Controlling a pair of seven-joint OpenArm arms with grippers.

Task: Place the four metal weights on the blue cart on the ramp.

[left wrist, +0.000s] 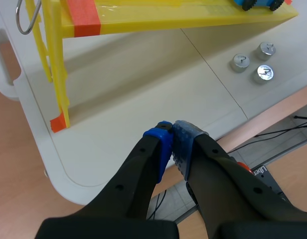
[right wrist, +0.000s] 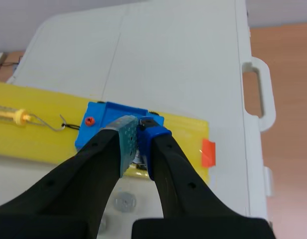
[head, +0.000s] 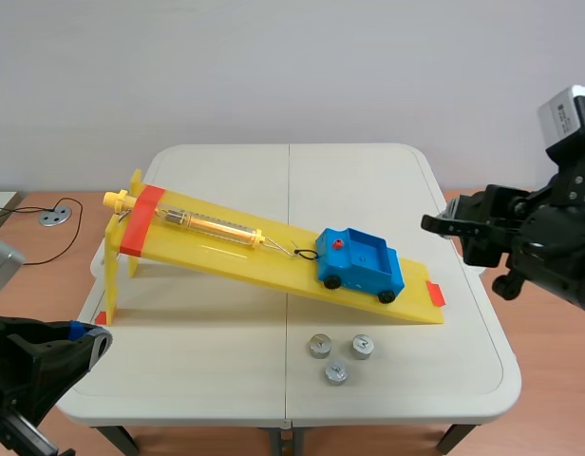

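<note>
Your left gripper (left wrist: pixel 172 130) hangs low off the near left corner of the table (head: pixel 226 171), just outside its edge, with the blue pads pressed together on nothing. Your right gripper (right wrist: pixel 139 124) is raised off the table's right edge, well above the top. From its wrist view you look down past it onto the blue cart (right wrist: pixel 101 117). Its fingers are shut together on nothing.

The yellow ramp (head: pixel 226 249) runs across the table, with its high end toward the far left corner and its low end toward the right edge. The cart sits on the lower part of the slope, wheels on the ramp, and its open bed shows no load. A hook ties its uphill end to the spring scale (head: pixel 212 225), which lies along the ramp.

Three metal weights (head: pixel 319 346) stand in a close cluster on the table near its front edge, just in front of the ramp's lower half. They are apart from one another and from the ramp.
</note>
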